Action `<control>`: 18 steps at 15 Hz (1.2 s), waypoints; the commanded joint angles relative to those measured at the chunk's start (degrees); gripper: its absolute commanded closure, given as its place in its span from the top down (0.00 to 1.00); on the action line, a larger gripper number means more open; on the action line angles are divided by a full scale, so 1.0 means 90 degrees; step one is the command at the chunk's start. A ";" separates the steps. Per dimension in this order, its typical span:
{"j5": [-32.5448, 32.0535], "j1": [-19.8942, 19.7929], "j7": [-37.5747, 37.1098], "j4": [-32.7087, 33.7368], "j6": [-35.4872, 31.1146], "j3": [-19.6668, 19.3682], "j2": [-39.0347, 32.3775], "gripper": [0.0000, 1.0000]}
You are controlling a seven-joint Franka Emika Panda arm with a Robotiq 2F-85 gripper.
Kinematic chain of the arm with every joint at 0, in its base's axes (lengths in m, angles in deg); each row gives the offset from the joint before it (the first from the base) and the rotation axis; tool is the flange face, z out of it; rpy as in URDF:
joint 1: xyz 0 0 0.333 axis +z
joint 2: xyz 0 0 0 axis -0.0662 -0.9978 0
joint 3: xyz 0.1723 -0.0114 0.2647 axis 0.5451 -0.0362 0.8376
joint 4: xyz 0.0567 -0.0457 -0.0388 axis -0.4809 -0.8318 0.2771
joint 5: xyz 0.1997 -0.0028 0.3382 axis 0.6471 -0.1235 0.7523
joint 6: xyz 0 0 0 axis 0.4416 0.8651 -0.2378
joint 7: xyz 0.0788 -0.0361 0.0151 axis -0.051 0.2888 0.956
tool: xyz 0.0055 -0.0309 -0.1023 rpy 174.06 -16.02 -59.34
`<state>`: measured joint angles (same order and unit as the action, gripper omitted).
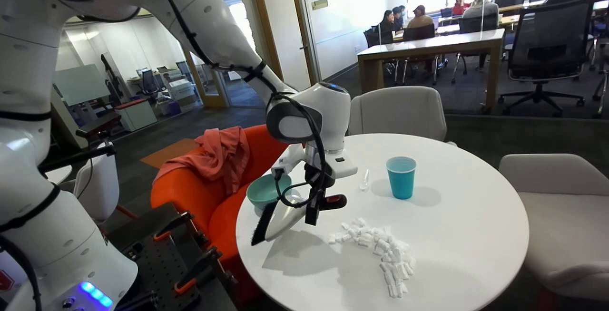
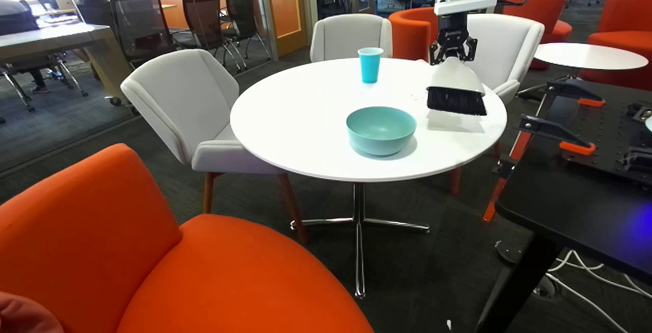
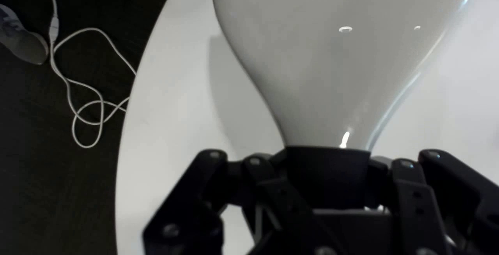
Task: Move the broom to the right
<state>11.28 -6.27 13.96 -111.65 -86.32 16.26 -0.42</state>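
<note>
The broom has a whitish head, black bristles and a black handle with a red part. It shows in both exterior views (image 1: 284,218) (image 2: 457,75). My gripper (image 1: 314,206) is shut around the handle, just behind the head; the gripper also shows in an exterior view (image 2: 452,53). The broom is tilted, bristles lower, and is held over the white round table (image 1: 456,235) with its shadow beneath. In the wrist view the broom's head (image 3: 327,60) fills the top middle, and its black neck sits between the fingers (image 3: 328,179). The bristles are out of the wrist view.
A teal bowl (image 2: 381,132) stands near the table's edge, partly behind the broom in an exterior view (image 1: 266,189). A teal cup (image 1: 402,179) stands upright near a clear spoon (image 1: 365,180). White crumpled scraps (image 1: 383,249) lie in a curved pile. Chairs surround the table.
</note>
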 commanded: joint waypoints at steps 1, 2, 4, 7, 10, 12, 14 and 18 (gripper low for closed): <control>-0.0022 -0.0150 -0.0418 0.0546 0.0680 -0.0135 0.0006 0.00; 0.0026 -0.0221 -0.0502 0.0722 0.0823 -0.0149 -0.0056 0.00; 0.0126 -0.0369 -0.0671 0.1080 0.0992 -0.0164 -0.0200 0.00; 0.0311 -0.0637 -0.0902 0.1619 0.1189 -0.0179 -0.0445 0.00; 0.0447 -0.0865 -0.0905 0.2031 0.1153 -0.0158 -0.0684 0.00; 0.0343 -0.0820 -0.0776 0.1766 0.0887 -0.0183 -0.0592 0.00; 0.0364 -0.0872 -0.0775 0.1889 0.0896 -0.0184 -0.0693 0.00; 0.0600 -0.1014 -0.1071 0.2390 0.1053 -0.0170 -0.0990 0.00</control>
<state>14.53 -14.20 6.93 -94.67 -78.46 14.81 -7.01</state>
